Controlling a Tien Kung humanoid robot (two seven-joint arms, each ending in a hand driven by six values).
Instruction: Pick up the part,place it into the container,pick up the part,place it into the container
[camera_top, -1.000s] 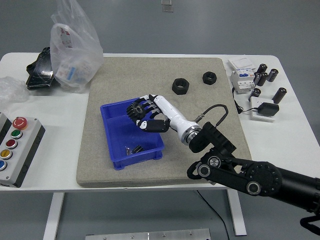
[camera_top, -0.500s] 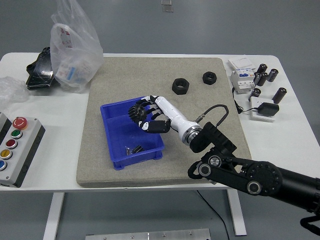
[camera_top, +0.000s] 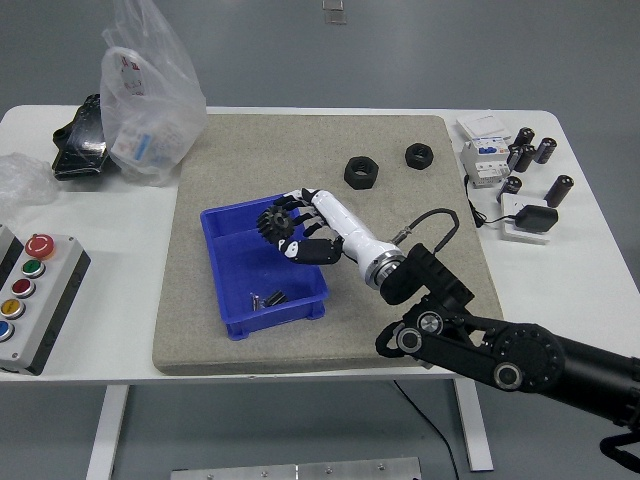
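A blue bin (camera_top: 236, 277) sits on the grey mat (camera_top: 420, 215), with small dark parts (camera_top: 268, 297) lying near its front wall. My right hand (camera_top: 296, 228) hovers over the bin's back right part, fingers curled on a black toothed gear (camera_top: 275, 225). Two black hex nuts rest on the mat behind it, a larger nut (camera_top: 361, 172) and a smaller nut (camera_top: 418, 155). The left arm does not show.
A clear plastic bag (camera_top: 150, 95) and a black object (camera_top: 78, 140) lie at the back left. A button box (camera_top: 28, 295) is at the left edge. A white breaker (camera_top: 483, 150), several dark cylinders (camera_top: 530, 150) and a small adapter (camera_top: 528, 220) sit at the right.
My right hand with the gear has shifted slightly right and back over the bin. Nothing else has moved.
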